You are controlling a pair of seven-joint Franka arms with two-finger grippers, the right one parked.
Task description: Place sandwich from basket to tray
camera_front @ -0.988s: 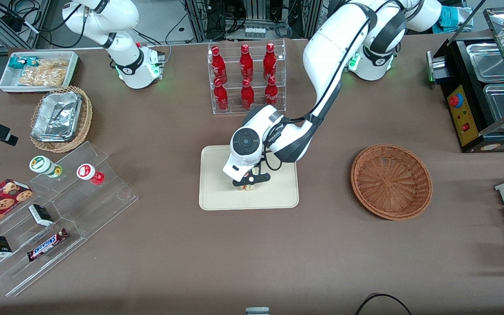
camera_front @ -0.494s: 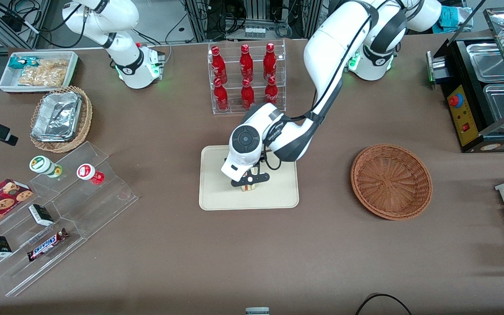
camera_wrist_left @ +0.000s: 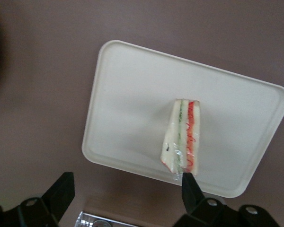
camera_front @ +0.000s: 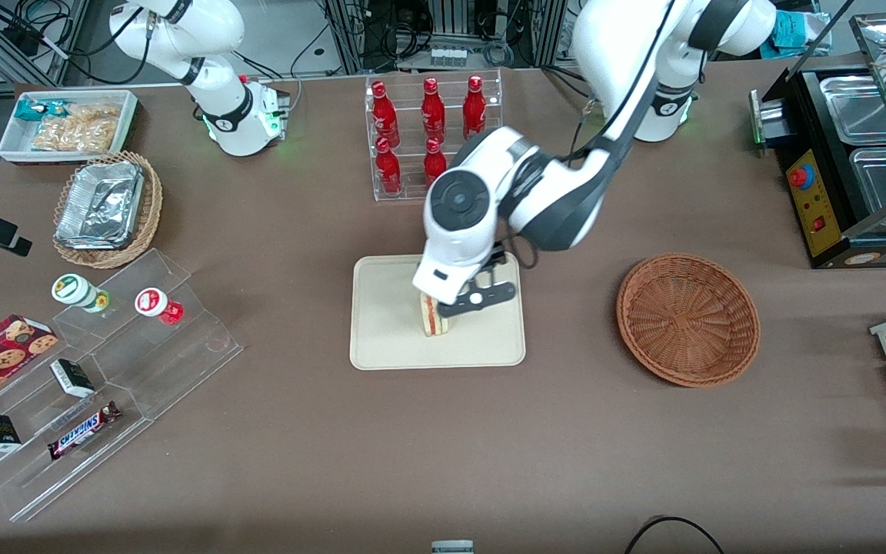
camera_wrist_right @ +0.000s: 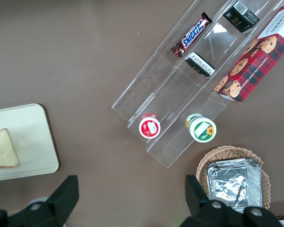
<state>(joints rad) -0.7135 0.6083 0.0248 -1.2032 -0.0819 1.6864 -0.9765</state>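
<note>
The sandwich (camera_front: 433, 317), a pale wedge with red and green layers, stands on its own on the cream tray (camera_front: 389, 338). My left gripper (camera_front: 476, 298) hangs above the tray, just beside and higher than the sandwich, open and holding nothing. In the left wrist view the sandwich (camera_wrist_left: 182, 142) rests on the tray (camera_wrist_left: 128, 104), well below the open gripper (camera_wrist_left: 126, 182), whose black fingers are spread wide. The right wrist view also shows the sandwich (camera_wrist_right: 2, 150) on the tray (camera_wrist_right: 28, 137). The reddish-brown basket (camera_front: 687, 318) sits empty toward the working arm's end.
A clear rack of red bottles (camera_front: 434, 138) stands farther from the camera than the tray. Toward the parked arm's end are a stepped acrylic shelf with snacks (camera_front: 104, 369), a tan basket of foil trays (camera_front: 108, 208) and a white snack bin (camera_front: 66, 123). A black appliance (camera_front: 851, 154) sits past the basket.
My gripper let go of the sandwich, opened and rose away from the tray. The sandwich stays standing on the tray.
</note>
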